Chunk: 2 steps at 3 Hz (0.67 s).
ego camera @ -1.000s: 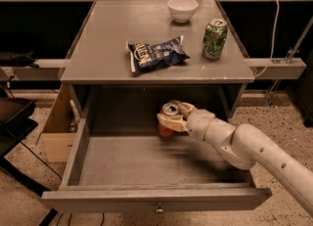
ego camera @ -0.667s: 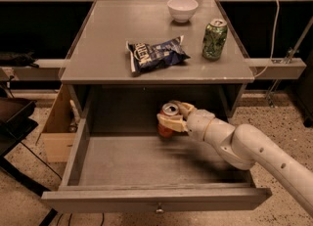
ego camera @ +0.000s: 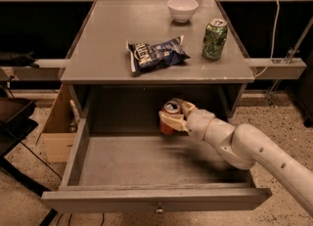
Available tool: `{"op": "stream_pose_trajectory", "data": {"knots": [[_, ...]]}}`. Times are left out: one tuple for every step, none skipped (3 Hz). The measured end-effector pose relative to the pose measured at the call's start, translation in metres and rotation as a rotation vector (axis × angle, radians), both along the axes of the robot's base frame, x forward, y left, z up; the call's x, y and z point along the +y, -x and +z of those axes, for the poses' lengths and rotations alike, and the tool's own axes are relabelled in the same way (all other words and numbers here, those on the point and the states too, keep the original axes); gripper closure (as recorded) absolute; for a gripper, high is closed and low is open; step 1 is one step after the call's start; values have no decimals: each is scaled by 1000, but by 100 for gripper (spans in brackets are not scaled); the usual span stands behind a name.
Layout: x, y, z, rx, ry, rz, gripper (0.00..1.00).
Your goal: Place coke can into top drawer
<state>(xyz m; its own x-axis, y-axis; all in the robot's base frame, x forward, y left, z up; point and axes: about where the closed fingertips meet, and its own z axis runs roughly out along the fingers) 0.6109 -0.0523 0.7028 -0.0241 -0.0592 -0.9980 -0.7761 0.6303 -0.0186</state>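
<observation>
Smooth grey table [ego camera: 112,49] on speckled floor [ego camera: 279,117], bearing a crinkled blue bag [ego camera: 155,54], green can [ego camera: 214,39] and round white bowl [ego camera: 183,9]. Under the table, in the open drawer [ego camera: 156,201], the gripper [ego camera: 172,117] releases the upright coke can [ego camera: 166,128]

One high camera, angled down
It faces the table [ego camera: 107,39] and open top drawer [ego camera: 146,166] from near; the gripper [ego camera: 172,118] releases the coke can [ego camera: 170,107] at the drawer's back
</observation>
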Motion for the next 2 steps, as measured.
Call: {"op": "stream_pose_trajectory", "data": {"knots": [[0,0,0,0,0,0,11],[0,0,0,0,0,0,0]]}}
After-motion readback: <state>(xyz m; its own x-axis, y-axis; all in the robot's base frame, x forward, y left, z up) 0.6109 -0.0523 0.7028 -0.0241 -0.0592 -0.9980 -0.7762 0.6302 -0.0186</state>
